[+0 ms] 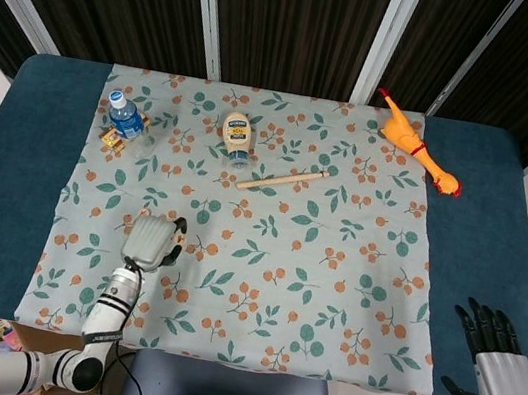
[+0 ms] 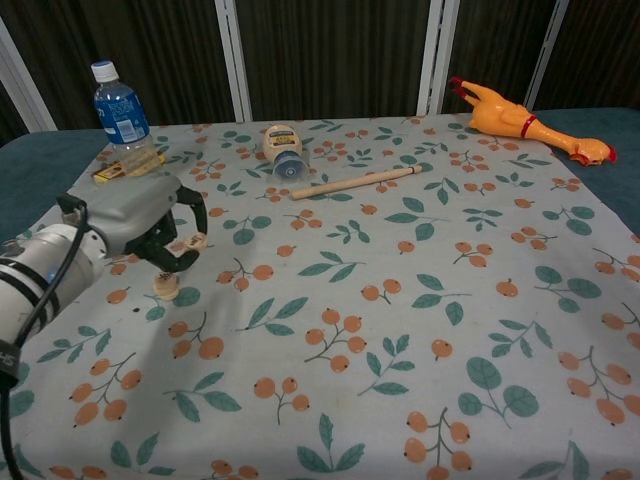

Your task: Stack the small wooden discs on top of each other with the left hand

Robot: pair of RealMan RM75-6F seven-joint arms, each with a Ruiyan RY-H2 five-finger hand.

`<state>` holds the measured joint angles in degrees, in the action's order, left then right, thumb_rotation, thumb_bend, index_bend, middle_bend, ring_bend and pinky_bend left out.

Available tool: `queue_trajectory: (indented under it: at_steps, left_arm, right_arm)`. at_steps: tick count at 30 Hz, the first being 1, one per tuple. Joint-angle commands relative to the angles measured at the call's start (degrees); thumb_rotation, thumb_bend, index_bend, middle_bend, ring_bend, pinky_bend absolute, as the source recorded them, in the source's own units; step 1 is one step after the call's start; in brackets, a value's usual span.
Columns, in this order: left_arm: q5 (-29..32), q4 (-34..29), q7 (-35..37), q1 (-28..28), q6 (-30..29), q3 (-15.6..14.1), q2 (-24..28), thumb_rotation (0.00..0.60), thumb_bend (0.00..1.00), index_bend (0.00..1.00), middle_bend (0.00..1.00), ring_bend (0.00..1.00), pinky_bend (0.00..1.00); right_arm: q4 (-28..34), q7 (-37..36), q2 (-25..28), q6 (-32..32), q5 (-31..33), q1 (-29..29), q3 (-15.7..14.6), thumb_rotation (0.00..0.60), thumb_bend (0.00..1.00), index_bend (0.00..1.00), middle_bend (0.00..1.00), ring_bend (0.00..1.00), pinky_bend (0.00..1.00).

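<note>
step: looks like the carry part of the stack; the left hand [image 2: 150,228] has one wooden disc [image 2: 192,243] pinched at its fingertips, lifted clear of the floral cloth [image 2: 400,330]; other fingers curled down around it

target: second disc [image 2: 164,284] lies flat on the cloth, just below and a bit to the left of the held one in the chest view; not touching the hand as far as I can tell

head view: the held disc shows at the left hand's fingertips, but the other is hard to make out, so no help there for alignment

next move: my guess is a small shift to get the held disc right over the resting one, keep it level, lower till they touch, then let the fingers go; tilted drop probably slides off

right hand: right hand [image 1: 498,363] sits off the table's near right corner, fingers straight and apart, holding nothing

other stuff: water bottle [image 2: 120,112], rubber chicken [image 2: 520,125], wooden stick [image 2: 355,183] all well apart from the action
</note>
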<state>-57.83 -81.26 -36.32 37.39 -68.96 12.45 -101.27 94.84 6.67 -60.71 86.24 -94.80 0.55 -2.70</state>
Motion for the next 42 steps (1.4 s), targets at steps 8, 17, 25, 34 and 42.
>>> queue_trajectory:
  at_steps: [8,17,25,34,42]
  left_arm:
    - [0.1,-1.2,1.6,-2.1,0.0,-1.7,2.4,0.600,0.39,0.52,1.00,1.00,1.00]
    - [-0.4,-1.1,2.5,-3.1,0.3,-2.8,2.8,0.600,0.38,0.52,1.00,1.00,1.00]
    - [-0.6,-1.6,3.6,-3.9,0.4,-3.2,3.6,0.600,0.38,0.52,1.00,1.00,1.00]
    - [-0.3,-1.2,4.7,-4.3,1.8,-3.4,3.8,0.600,0.39,0.51,1.00,1.00,1.00]
    - [-0.2,0.0,5.4,-4.3,2.4,-3.2,3.6,0.600,0.38,0.49,1.00,1.00,1.00]
  right_arm:
    - [-0.1,0.2,-0.2,0.3,-0.4,-0.2,-0.2,0.600,0.08,0.00,0.00,0.00,0.00]
    - [0.0,0.7,-0.3,-0.1,0.0,0.0,0.0,0.600,0.08,0.00,0.00,0.00,0.00]
    - [0.0,1.0,-0.4,-0.2,0.0,-0.1,-0.1,0.600,0.08,0.00,0.00,0.00,0.00]
    - [0.0,1.4,-0.5,-0.3,0.1,-0.1,-0.1,0.600,0.08,0.00,0.00,0.00,0.00]
    - [0.1,1.5,-0.6,-0.5,0.2,0.0,-0.1,0.600,0.08,0.00,0.00,0.00,0.00]
